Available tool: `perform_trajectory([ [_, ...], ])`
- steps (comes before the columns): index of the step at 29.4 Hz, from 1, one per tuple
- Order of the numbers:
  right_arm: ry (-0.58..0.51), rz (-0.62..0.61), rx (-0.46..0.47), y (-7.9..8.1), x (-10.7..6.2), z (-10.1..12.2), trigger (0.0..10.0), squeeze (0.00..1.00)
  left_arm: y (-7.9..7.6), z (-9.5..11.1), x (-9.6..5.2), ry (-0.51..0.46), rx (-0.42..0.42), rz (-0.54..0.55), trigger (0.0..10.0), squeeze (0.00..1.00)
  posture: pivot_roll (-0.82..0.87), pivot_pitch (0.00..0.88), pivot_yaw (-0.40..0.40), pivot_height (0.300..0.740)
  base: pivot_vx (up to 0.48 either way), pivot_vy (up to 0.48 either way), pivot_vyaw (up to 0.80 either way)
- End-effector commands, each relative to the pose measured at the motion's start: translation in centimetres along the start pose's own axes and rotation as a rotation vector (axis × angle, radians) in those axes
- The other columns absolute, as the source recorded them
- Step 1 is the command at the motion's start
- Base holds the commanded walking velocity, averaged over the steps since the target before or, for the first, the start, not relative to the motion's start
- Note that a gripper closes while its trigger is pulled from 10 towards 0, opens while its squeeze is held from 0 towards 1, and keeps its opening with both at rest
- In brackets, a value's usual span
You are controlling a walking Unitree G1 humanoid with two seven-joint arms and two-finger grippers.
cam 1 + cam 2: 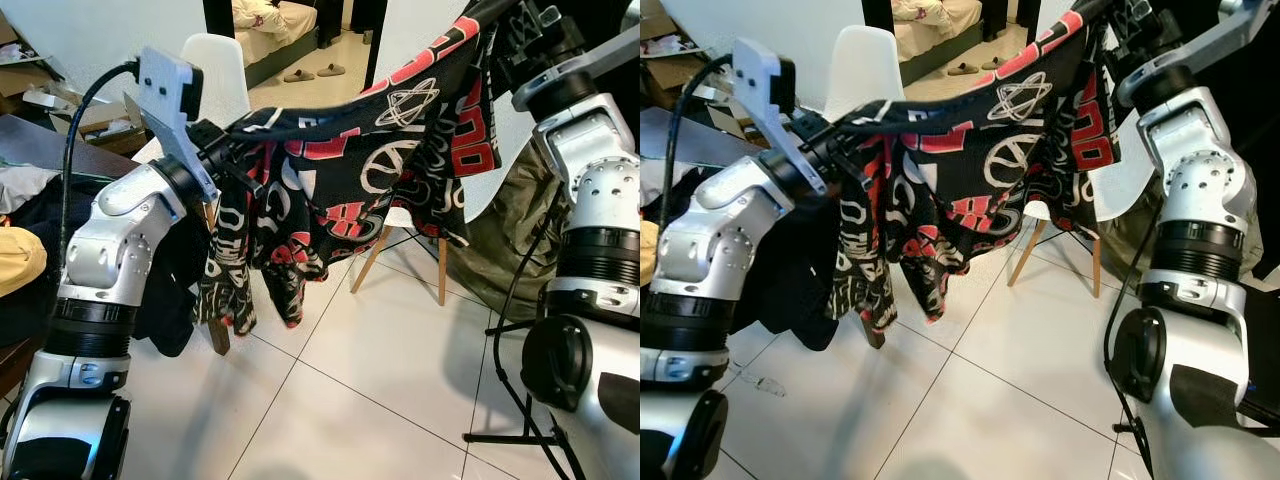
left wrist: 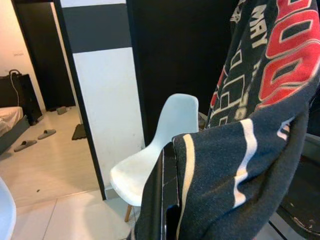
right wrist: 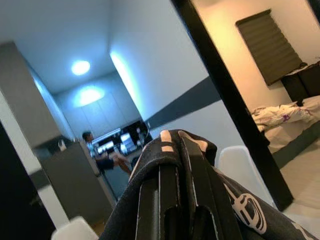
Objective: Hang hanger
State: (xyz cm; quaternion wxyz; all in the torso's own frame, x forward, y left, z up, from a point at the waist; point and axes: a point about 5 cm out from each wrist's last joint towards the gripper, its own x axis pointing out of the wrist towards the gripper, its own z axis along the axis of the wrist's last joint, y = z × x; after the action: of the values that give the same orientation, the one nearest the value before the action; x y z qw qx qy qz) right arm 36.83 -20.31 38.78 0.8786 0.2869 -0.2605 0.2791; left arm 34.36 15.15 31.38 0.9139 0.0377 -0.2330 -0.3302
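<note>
A dark garment (image 2: 250, 150) printed in red and white is seen draped over a black finger (image 2: 167, 190) of the left gripper, close to the camera. Behind it a white chair (image 2: 155, 165) is set against a white wall panel (image 2: 107, 115). Slippers (image 2: 35, 140) are scattered on the pale tiled floor (image 2: 50, 170) beyond.

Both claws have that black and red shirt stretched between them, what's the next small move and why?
Probably lift the left claw to level with the right claw. The shirt slopes down toward the left, sagging in folds near the white chair, and no hanger or rail is visible to aim for.
</note>
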Motion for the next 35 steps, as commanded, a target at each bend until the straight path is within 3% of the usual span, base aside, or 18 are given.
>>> perform_trajectory([
  [1,0.022,0.058,-0.041,1.1,0.6,-0.1,0.0,0.00,0.0,-0.1,-0.2,0.002,0.028,-0.004,10.0,0.00,-0.02,0.059,-0.024,0.740,0.000,0.000,0.00],
  [3,0.046,0.071,-0.061,1.2,0.6,-0.5,0.0,0.00,0.0,0.0,-0.2,-0.003,0.029,-0.007,10.0,0.00,-0.02,0.059,-0.024,0.740,0.000,0.000,0.00],
  [6,0.170,0.135,-0.146,1.8,0.3,-2.5,0.0,0.00,0.1,0.3,-0.3,-0.021,0.040,0.002,10.0,0.00,-0.02,0.059,-0.024,0.740,0.000,0.000,0.00],
  [8,0.173,0.205,-0.155,2.7,0.1,-3.2,0.0,0.00,0.5,0.8,-0.3,-0.043,0.059,0.028,10.0,0.00,-0.01,0.060,-0.031,0.740,0.000,0.000,0.00],
  [10,0.100,0.294,-0.094,4.1,0.1,-2.8,0.0,0.00,2.0,1.9,-0.4,-0.096,0.111,0.145,10.0,0.00,-0.01,0.050,-0.040,0.740,0.000,0.000,0.00],
  [14,0.044,0.277,-0.079,4.4,0.9,-1.7,0.0,0.00,3.2,3.6,-0.6,-0.176,0.136,0.246,10.0,0.00,-0.01,0.017,-0.068,0.740,0.000,0.000,0.00],
  [17,0.063,0.220,-0.148,4.1,1.7,-1.5,0.0,0.00,3.3,4.6,-0.6,-0.231,0.138,0.272,10.0,0.00,-0.01,0.002,-0.092,0.740,0.000,0.000,0.00],
  [20,0.121,0.125,-0.305,3.4,2.2,-1.6,0.0,0.00,2.7,5.2,-0.4,-0.285,0.107,0.248,10.0,0.00,-0.03,0.000,-0.102,0.740,0.000,0.000,0.00],
  [23,0.136,0.078,-0.383,3.0,2.2,-1.5,0.0,0.00,1.9,4.8,-0.2,-0.292,0.078,0.219,10.0,0.00,-0.04,0.000,-0.098,0.740,0.000,0.000,0.00],
  [24,0.147,0.036,-0.452,2.4,1.7,-1.4,0.0,0.00,0.4,3.5,0.1,-0.283,0.016,0.168,10.0,0.00,-0.04,0.000,-0.095,0.740,0.000,0.000,0.00],
  [30,0.141,-0.023,-0.469,1.6,0.7,-1.8,0.0,0.00,-1.5,1.8,0.7,-0.262,-0.033,0.136,10.0,0.00,-0.05,0.000,-0.069,0.740,0.000,0.000,0.00],
  [35,0.129,-0.042,-0.476,1.5,0.5,-2.0,0.0,0.00,-1.4,1.3,1.0,-0.253,-0.026,0.160,10.0,0.00,-0.06,0.000,-0.036,0.740,0.000,0.000,0.00],
])
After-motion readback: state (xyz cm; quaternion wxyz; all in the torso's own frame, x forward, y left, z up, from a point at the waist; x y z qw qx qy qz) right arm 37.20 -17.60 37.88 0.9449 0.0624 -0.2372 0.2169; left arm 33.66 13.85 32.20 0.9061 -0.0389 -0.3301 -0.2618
